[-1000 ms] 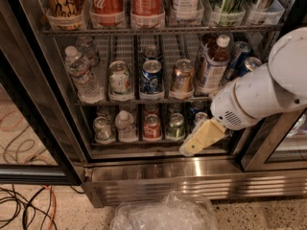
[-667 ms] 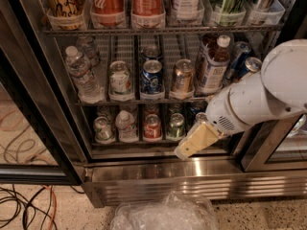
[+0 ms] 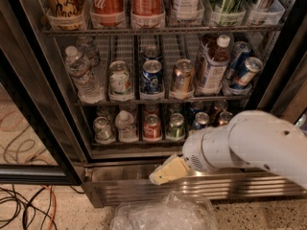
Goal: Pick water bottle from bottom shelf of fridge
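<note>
The water bottle [image 3: 125, 125], small, clear and white-capped, stands on the bottom shelf [image 3: 136, 151] of the fridge [image 3: 201, 188], second lane from the left, between a can on its left and a red can [image 3: 152, 127] on its right. My gripper [image 3: 165, 172], cream-coloured on a white arm [image 3: 254, 145], hangs in front of the steel base panel. It is below the shelf's front rail, to the right of the bottle and lower than it, and not touching the bottle. The arm hides the shelf's right end.
Other cans fill the bottom shelf. The rack above holds taller clear bottles [image 3: 81, 73], cans and a brown-liquid bottle [image 3: 213, 63]. The open door's black frame [image 3: 33, 119] stands at left. A crumpled clear plastic bag [image 3: 163, 214] and cables [image 3: 24, 207] lie on the floor.
My gripper and arm have moved down and to the left, from in front of the bottom shelf's right side to in front of the base panel. The bottle and cans have not moved.
</note>
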